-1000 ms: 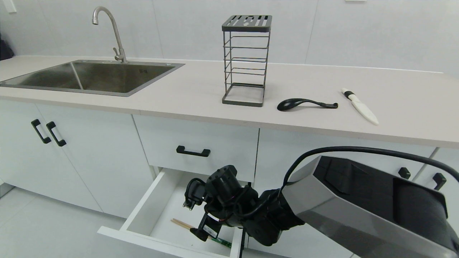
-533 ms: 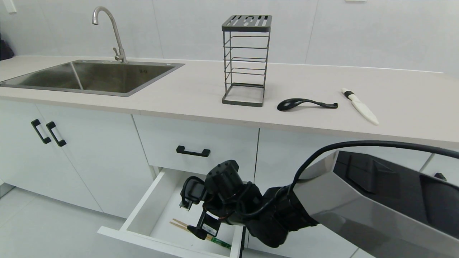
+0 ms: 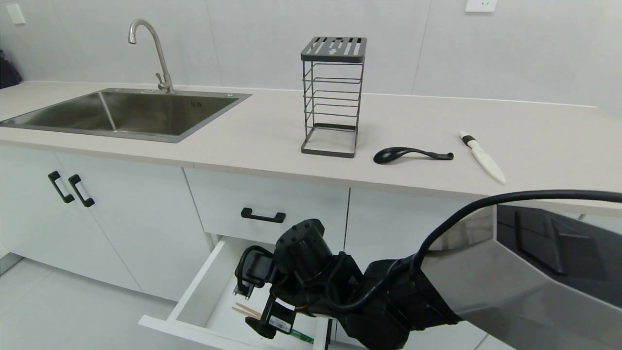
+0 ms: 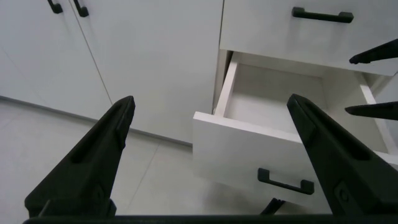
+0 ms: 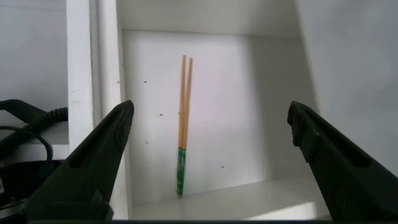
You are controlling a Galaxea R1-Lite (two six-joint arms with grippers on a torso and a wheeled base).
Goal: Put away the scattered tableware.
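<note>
A black spoon [image 3: 413, 154] and a white knife [image 3: 482, 156] with a black band lie on the countertop [image 3: 243, 141], right of a dark wire rack [image 3: 333, 97]. Below the counter a white drawer [image 3: 194, 296] is pulled out, and a pair of wooden chopsticks [image 3: 245, 311] [image 5: 183, 124] lies on its floor. My right gripper [image 3: 252, 304] [image 5: 210, 109] hangs open and empty above the chopsticks, inside the drawer's span. My left gripper [image 4: 210, 99] is open and empty, out in front of the drawer [image 4: 249, 134], above its height.
A steel sink [image 3: 126, 109] with a faucet [image 3: 155, 48] takes up the counter's left end. A shut drawer with a black handle [image 3: 263, 215] sits above the open one, and cabinet doors [image 3: 97, 218] stand to the left. The open drawer's front carries a black handle [image 4: 280, 182].
The head camera has shifted, so the whole picture sits lower. My right gripper has drifted a little to the left over the drawer, still open. The chopsticks, spoon and knife have not moved.
</note>
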